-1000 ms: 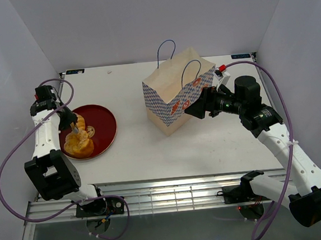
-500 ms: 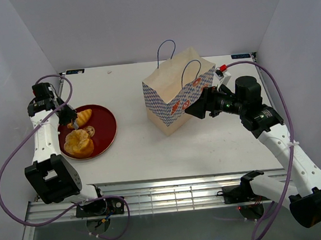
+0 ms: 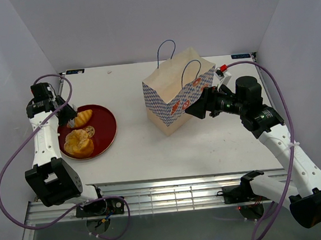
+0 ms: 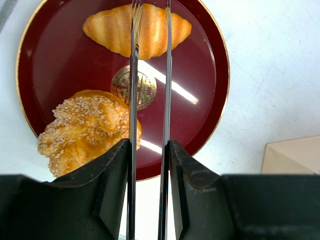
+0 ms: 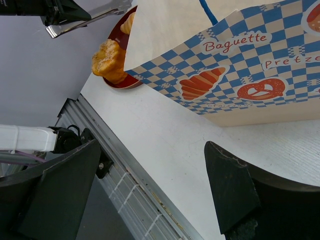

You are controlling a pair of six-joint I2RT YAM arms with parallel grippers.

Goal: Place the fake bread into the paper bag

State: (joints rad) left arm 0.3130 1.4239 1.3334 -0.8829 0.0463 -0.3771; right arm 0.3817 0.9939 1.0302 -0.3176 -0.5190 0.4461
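Observation:
Two pieces of fake bread lie on the round dark-red plate (image 3: 106,129): a golden croissant (image 3: 84,116) at its far side and a sesame-topped bun (image 3: 77,142) at its near side. In the left wrist view the croissant (image 4: 107,27), bun (image 4: 85,130) and plate (image 4: 200,90) show below my left gripper (image 4: 148,150). It is shut on long silver tongs (image 4: 134,75), whose slightly parted arms reach over the croissant. No pink-topped cake shows. The paper bag (image 3: 175,90) stands upright at centre. My right gripper (image 3: 196,110) is open and empty beside its checked side (image 5: 240,60).
The bag's two dark cord handles (image 3: 166,51) stand up above its top. A metal rail (image 5: 125,185) runs along the table's near edge. White walls close in the table on the left, right and back.
My left gripper has risen a little with the tongs, uncovering the croissant. The right arm and bag have not moved.

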